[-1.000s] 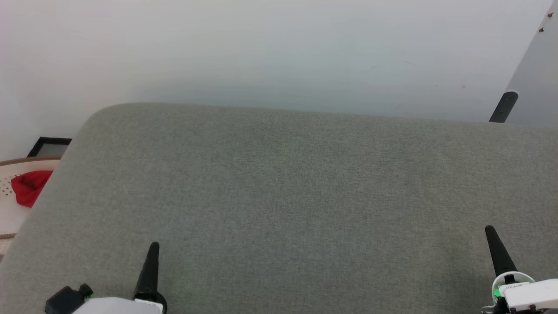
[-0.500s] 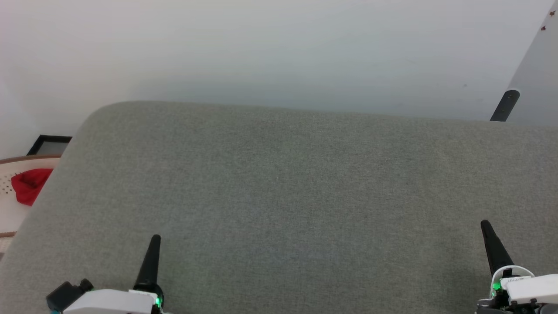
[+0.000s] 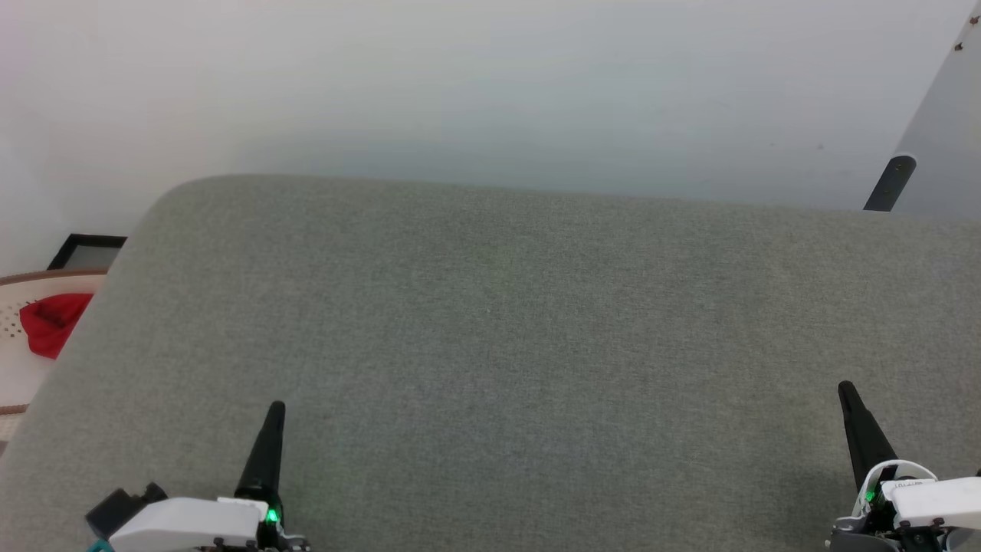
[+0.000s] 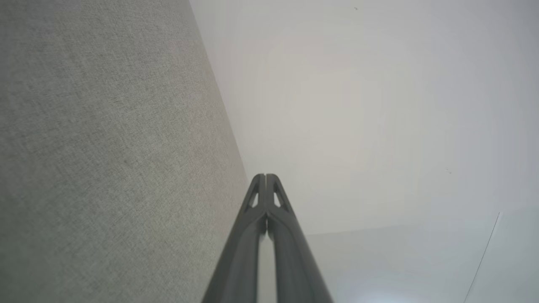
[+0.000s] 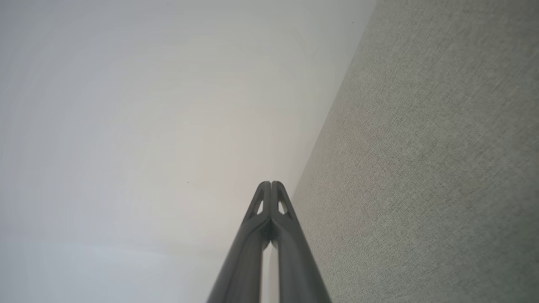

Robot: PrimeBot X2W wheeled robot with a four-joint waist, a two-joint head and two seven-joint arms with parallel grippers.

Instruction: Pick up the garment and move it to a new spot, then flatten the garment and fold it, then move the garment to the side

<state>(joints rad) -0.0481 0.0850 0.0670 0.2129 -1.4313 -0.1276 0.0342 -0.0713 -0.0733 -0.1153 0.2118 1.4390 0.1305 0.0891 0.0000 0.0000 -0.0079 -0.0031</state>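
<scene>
No lettering, label or number can be read.

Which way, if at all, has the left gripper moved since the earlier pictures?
Yes: the left gripper has crept up the head view toward the grey cushion's far edge, beyond the slight camera shift.

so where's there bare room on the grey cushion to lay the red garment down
The whole grey cushion is bare: a broad stretch between the left fingers and the right fingers, back to the white wall. The only crowded spot is off its left edge, where the red garment sits in a pale basket.
</scene>
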